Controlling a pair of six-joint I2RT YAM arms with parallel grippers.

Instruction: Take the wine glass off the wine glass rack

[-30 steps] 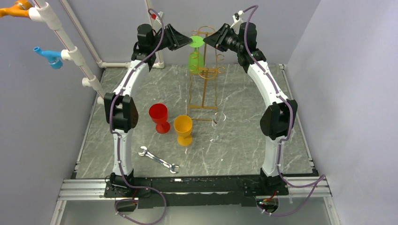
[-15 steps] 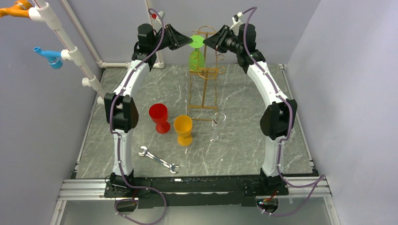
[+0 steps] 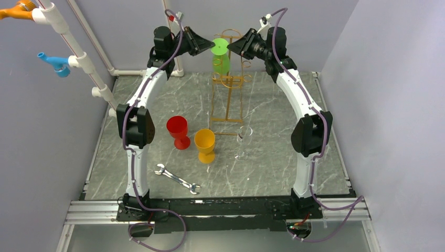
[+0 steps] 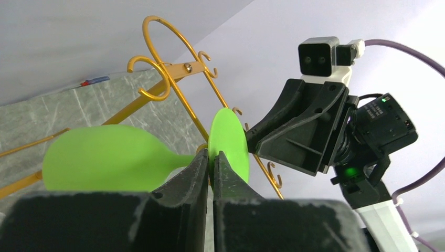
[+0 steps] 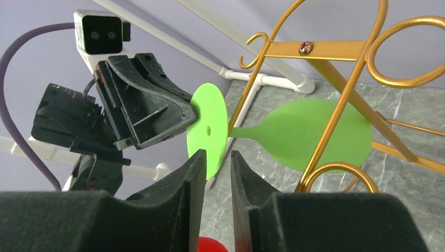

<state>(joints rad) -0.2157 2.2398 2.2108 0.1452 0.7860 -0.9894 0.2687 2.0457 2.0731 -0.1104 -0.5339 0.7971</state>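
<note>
High up near the arched top of the rack (image 5: pixel 336 50), the wine glass (image 4: pixel 105 157) hangs upside down, its flat round foot (image 5: pixel 207 128) uppermost and its bowl (image 5: pixel 315 134) below. Its long axis therefore runs upright, close alongside the gold wires. It is bright green, matte and opaque (plastic by the look of it, so likely light and forgiving of a firm pinch), with a thin stem (image 5: pixel 246 131) that crosses behind one rack wire. Whether the stem sits inside a hook I cannot tell.

The left tool (image 4: pixel 211 156) comes in level from the glass's left and is pinched closed on the rim of the foot, away from the stem. The right tool (image 5: pixel 218 157) faces it from the other side. Its fingers are a little apart, with the lower rim of the foot at their tips and nothing clamped between them.

The left arm carries the glass, so the coming move is probably its own: draw the stem sideways clear of the wires, keeping the axis upright so the wide foot does not catch a ring loop.

The rack is slender round wire on a rectangular base, standing on the grey marbled table (image 3: pixel 273 157), and may rock if tugged.
</note>
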